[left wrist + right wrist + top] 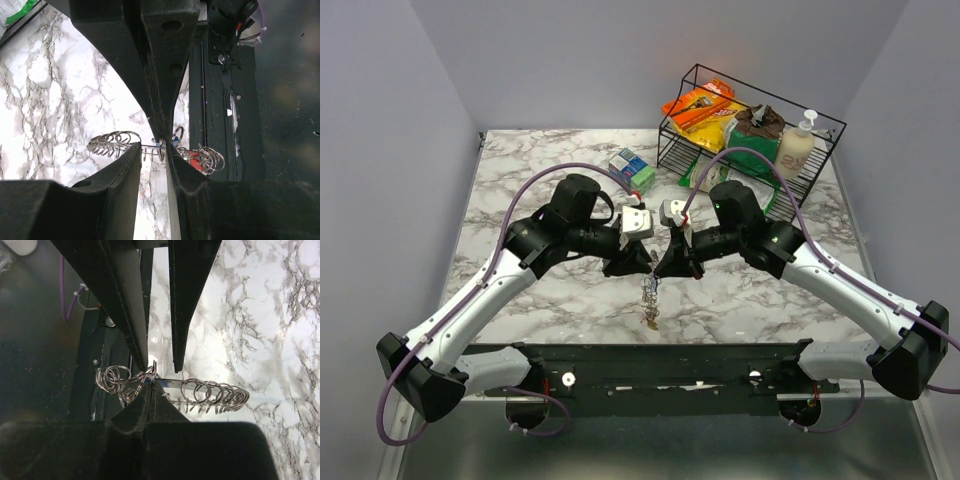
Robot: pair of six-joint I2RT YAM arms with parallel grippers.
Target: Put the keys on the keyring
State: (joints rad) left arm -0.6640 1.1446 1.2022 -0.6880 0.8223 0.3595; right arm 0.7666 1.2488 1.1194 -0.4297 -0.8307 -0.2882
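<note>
We see the keyring (pixel 649 290) hanging over the marble table (pixel 520 180), to the near left of the black wire rack (pixel 770 96) and well apart from it. It is a silvery loop of spring-like coils. In the wrist views one stretch of it runs as a bare straight wire, with the coils bunched on one side and a cluster of small rings and the keys (pixel 196 162) on the other. In that cluster we can make out a red head and a bit of blue; the other colours are too tangled to tell. From above, the keys dangle below the loop towards the table, and we cannot tell whether the lowest one touches the marble.

The right claw (pixel 150 391) is pinched tight on the keyring at the straight stretch, its two fingers meeting with no gap. The left claw (pixel 154 150) faces it tip to tip, its fingers a narrow way apart with the wire crossing the gap. We cannot tell whether either finger touches the wire. The two claws meet at one spot to the near left of the rack, each arm reaching in from its own side.

Just left of the rack stands a small box (pixel 632 170) printed in green, blue and white. Inside the rack we see orange packets (pixel 698 103), a dark brown bag (pixel 757 124) and a pale pump bottle (pixel 797 145). Farthest from the rack, along the near edge of the table, runs the black rail (pixel 650 365) that carries the arm bases.
</note>
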